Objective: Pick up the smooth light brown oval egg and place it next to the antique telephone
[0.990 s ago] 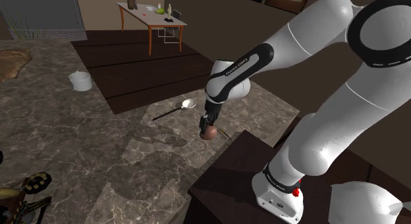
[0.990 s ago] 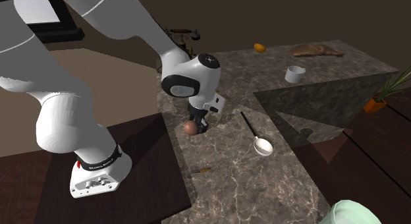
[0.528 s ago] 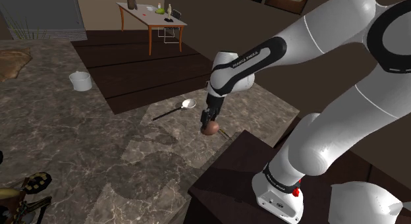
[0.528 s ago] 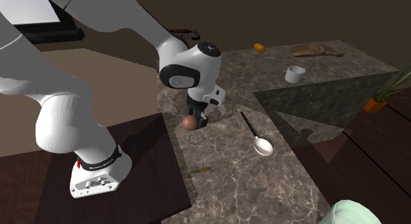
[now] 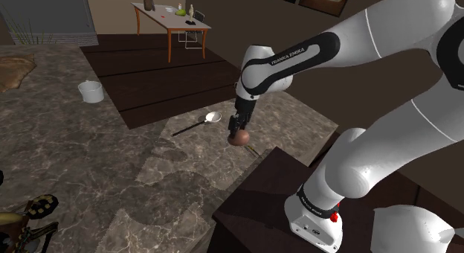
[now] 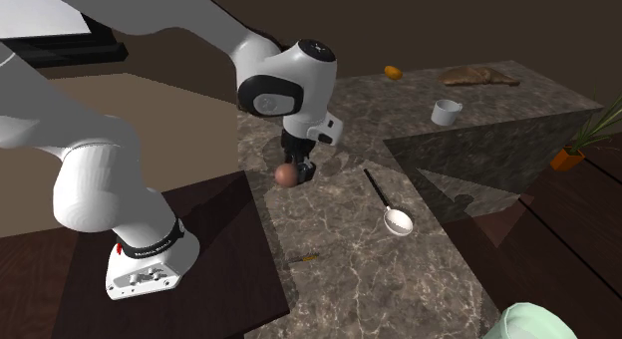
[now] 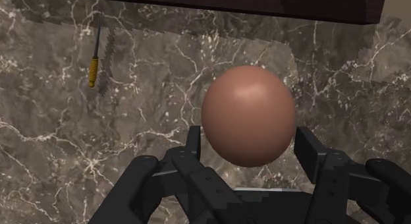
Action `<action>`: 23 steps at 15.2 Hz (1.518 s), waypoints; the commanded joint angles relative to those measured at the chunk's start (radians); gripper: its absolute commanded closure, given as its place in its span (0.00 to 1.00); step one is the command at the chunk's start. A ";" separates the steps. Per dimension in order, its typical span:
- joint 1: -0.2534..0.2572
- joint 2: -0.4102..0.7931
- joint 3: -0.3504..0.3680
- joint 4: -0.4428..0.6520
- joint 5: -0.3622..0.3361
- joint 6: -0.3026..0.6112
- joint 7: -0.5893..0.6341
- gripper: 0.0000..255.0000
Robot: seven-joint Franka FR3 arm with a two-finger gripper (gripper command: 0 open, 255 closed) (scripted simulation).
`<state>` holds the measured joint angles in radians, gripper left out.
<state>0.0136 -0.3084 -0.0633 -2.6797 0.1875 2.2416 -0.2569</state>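
- The pick half looks done: the claw [image 7: 249, 138] is pinching the egg [image 7: 247, 115], one black finger pressed to each side of it.
- In the shoulder view the egg [image 5: 238, 138] hangs under the claw [image 5: 238, 131] just to the right of and below the bowl of the spoon [image 5: 201, 123], on the spoon's side nearest the stand. It seems to sit a little above the counter [image 5: 89, 155], though the gap is hard to judge.
- What is left, as I judge it, is the whole carry and the set-down. The dark and gold object that is probably the telephone [image 5: 31, 214] lies well apart from the spoon, towards the shoulder view's lower left, so the egg is nowhere near it yet.
- The egg is a smooth, matt, reddish-brown oval with a soft highlight near its upper end. It is rounded everywhere, so I would expect it to roll if released carelessly.
- The counter is dark brown-grey stone with pale veins, flat and polished in look.
- The spoon [image 6: 384, 199] has a thin dark handle and a pale round bowl. A plain white cup [image 6: 446, 112] stands well beyond the spoon, away from the arm.
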 commanded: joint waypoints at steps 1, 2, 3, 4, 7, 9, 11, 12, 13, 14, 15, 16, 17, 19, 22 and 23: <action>-0.003 -0.027 0.001 0.010 -0.008 -0.037 0.008 1.00; -0.004 -0.037 0.001 0.016 -0.010 -0.053 0.012 1.00; -0.005 -0.047 0.001 0.022 -0.013 -0.069 0.015 1.00; -0.006 -0.057 0.002 0.029 -0.015 -0.085 0.018 1.00; -0.009 -0.084 0.003 0.050 -0.022 -0.132 0.028 1.00; -0.010 -0.101 0.003 0.065 -0.026 -0.164 0.034 1.00; -0.012 -0.116 0.004 0.081 -0.029 -0.195 0.040 1.00; -0.012 -0.123 0.004 0.089 -0.031 -0.210 0.042 1.00; -0.013 -0.130 0.004 0.098 -0.032 -0.225 0.045 1.00; -0.013 -0.137 0.004 0.107 -0.034 -0.240 0.048 1.00; -0.014 -0.143 0.005 0.115 -0.035 -0.255 0.050 1.00; -0.014 -0.149 0.005 0.125 -0.036 -0.270 0.053 1.00; -0.014 -0.155 0.005 0.134 -0.038 -0.285 0.055 1.00; -0.015 -0.165 0.005 0.153 -0.040 -0.315 0.060 1.00; -0.016 -0.179 0.005 0.184 -0.043 -0.358 0.067 1.00; -0.016 -0.183 0.005 0.194 -0.043 -0.372 0.069 1.00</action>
<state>-0.0011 -0.4884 -0.0563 -2.4990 0.1459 1.8857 -0.1882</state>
